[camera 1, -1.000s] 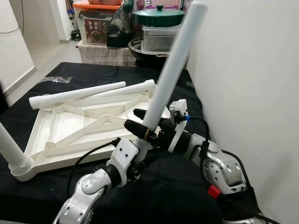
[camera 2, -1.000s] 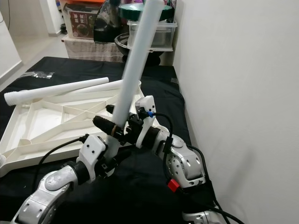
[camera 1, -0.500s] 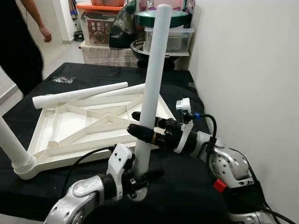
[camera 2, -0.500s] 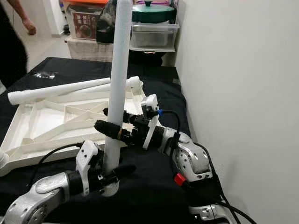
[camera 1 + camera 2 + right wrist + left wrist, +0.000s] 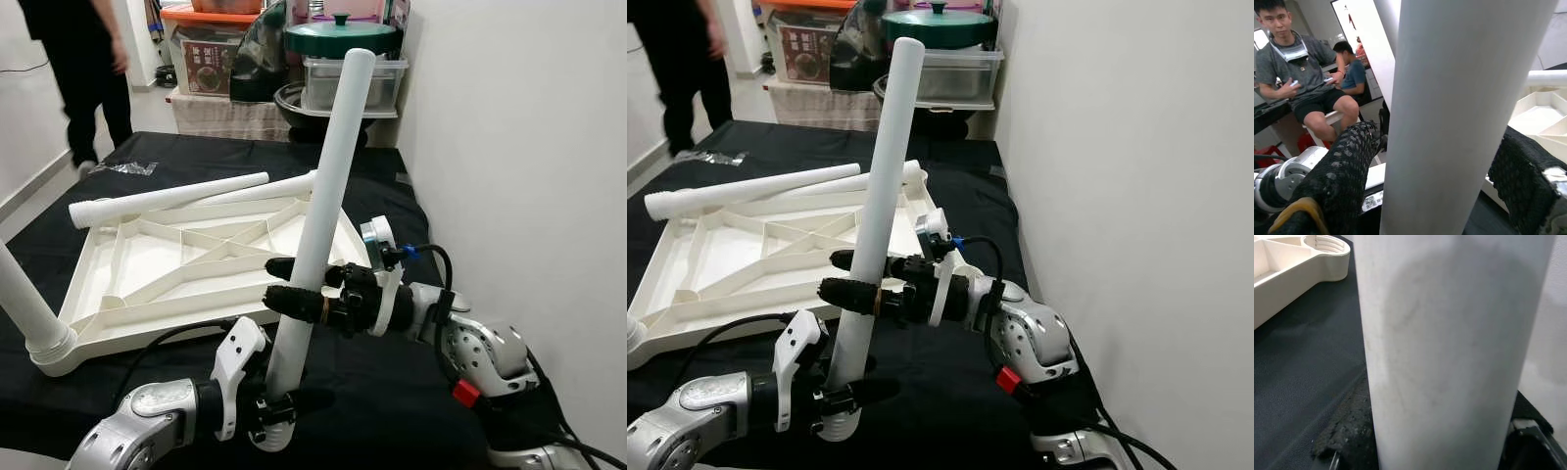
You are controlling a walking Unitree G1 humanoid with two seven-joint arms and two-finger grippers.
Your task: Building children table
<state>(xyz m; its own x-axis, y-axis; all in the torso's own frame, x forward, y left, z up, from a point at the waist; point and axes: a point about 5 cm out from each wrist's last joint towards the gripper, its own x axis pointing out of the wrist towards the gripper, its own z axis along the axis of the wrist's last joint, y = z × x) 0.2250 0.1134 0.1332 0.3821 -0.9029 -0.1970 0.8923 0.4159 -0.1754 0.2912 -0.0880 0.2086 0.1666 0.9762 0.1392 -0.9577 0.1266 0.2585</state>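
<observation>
2 jaws of mine, left point(image 5: 279, 423) and right point(image 5: 299, 289), hold the white leg point(image 5: 318, 225) tight. It tilted back again, so its end sits lower, farther from the tabletop point(image 5: 147, 264) socket.

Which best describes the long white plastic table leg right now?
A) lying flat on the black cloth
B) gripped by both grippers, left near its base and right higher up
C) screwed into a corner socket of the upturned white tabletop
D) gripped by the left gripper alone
B: the long white plastic table leg stands tilted, the left gripper clamped near its base and the right gripper closed around it higher up.
</observation>
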